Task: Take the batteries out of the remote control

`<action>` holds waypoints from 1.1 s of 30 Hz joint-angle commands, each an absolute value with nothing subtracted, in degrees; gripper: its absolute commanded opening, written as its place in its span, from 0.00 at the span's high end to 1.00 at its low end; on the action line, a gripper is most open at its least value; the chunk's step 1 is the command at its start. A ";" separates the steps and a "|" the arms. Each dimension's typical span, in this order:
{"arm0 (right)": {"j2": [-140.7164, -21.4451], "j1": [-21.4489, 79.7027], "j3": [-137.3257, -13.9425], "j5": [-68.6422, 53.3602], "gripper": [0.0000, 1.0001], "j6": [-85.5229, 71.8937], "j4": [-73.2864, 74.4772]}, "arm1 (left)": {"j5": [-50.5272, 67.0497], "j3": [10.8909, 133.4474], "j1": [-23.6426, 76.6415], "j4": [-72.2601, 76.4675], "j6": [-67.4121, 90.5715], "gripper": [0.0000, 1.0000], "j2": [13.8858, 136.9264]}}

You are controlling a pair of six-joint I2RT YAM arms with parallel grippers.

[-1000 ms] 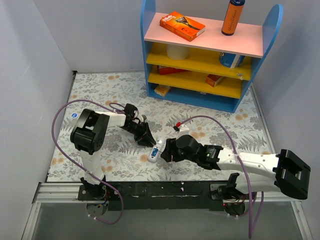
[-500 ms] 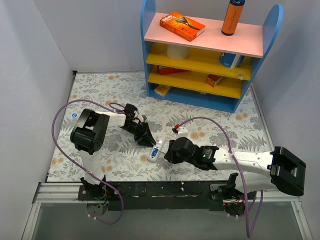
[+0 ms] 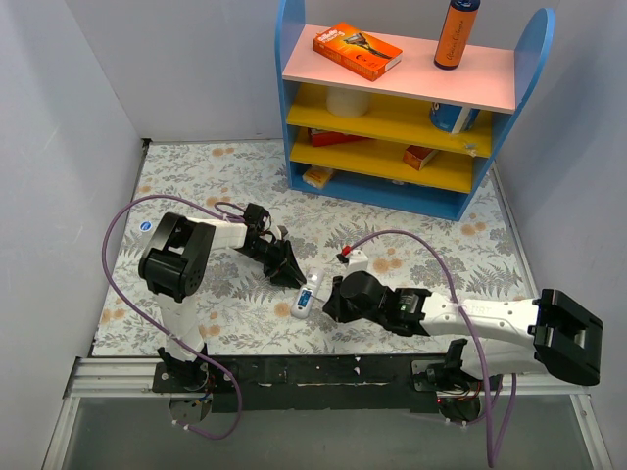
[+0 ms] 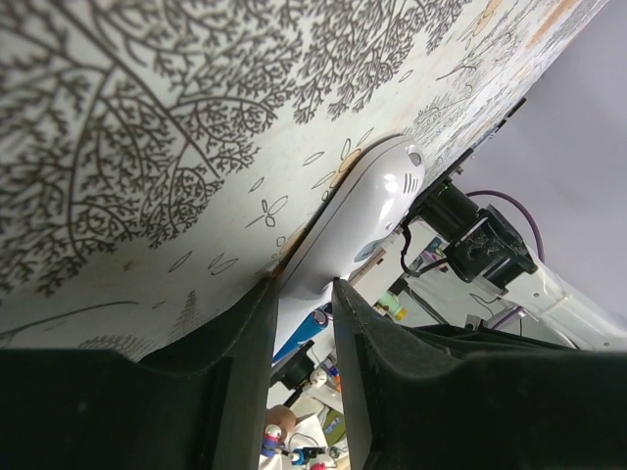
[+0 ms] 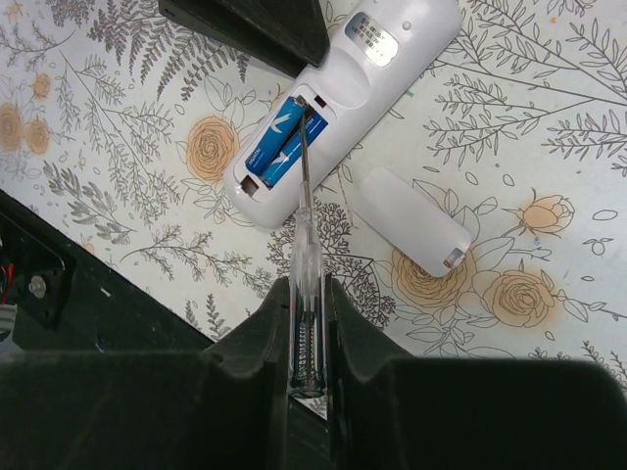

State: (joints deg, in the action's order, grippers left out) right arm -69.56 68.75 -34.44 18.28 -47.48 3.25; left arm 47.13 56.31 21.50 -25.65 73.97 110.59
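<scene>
The white remote control (image 5: 343,83) lies back-up on the flowered table with its slot uncovered. Two blue batteries (image 5: 279,137) sit side by side in the slot. My left gripper (image 4: 304,289) is part open around the remote's far end, and its black fingers (image 5: 250,24) show at the top of the right wrist view. My right gripper (image 5: 306,284) is shut on a clear-handled tool (image 5: 305,264). The tool's thin metal rod (image 5: 304,162) reaches to the batteries' upper end. The loose white cover (image 5: 411,223) lies just right of the remote. From above, the remote (image 3: 305,298) sits between both grippers.
A blue shelf unit (image 3: 411,108) with boxes and a bottle stands at the back. Grey walls (image 3: 59,147) close both sides. The black mounting rail (image 3: 323,372) runs along the near edge, and purple cables (image 3: 118,245) loop over the table beside each arm.
My right gripper's jaws have closed on the clear-handled tool, and the right arm has shifted slightly toward the near edge. The left arm and the remote have stayed put.
</scene>
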 commanded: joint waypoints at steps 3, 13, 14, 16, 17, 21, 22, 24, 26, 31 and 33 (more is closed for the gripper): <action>-65.75 68.64 -30.85 19.07 0.99 -41.84 -3.51 | 31.82 53.53 22.68 -26.46 71.01 0.70 115.49; -63.46 68.29 -25.67 18.63 0.99 -41.75 -7.64 | 31.29 53.53 22.68 -26.63 71.02 0.70 116.10; -63.20 68.29 -25.32 18.46 0.99 -41.75 -8.08 | 31.29 53.53 22.76 -26.63 71.10 0.70 116.10; -62.41 68.29 -24.00 17.93 0.99 -40.88 -10.01 | 31.38 53.44 22.76 -26.54 71.10 0.70 116.19; -62.05 68.12 -23.47 16.89 0.99 -40.17 -10.98 | 31.38 53.44 22.76 -26.63 71.19 0.70 116.10; -59.77 68.12 -20.23 14.42 0.99 -37.62 -16.42 | 31.46 53.35 22.76 -26.46 71.28 0.70 116.10; -58.98 68.20 -19.78 14.15 0.99 -37.27 -17.39 | 31.38 53.35 22.76 -26.46 71.28 0.70 116.10; -58.27 68.03 -19.25 12.84 0.99 -35.78 -19.59 | 31.46 53.35 22.76 -26.37 71.28 0.71 116.10; -58.53 68.12 -19.60 11.17 0.99 -34.20 -20.56 | 31.64 53.44 22.76 -26.28 71.28 0.71 116.10; -61.78 67.94 -22.32 9.14 0.99 -32.52 -20.31 | 31.90 53.53 22.76 -26.19 71.37 0.71 116.19; -63.18 67.94 -23.20 9.40 0.99 -32.78 -18.99 | 31.99 53.52 22.76 -26.19 71.28 0.70 116.10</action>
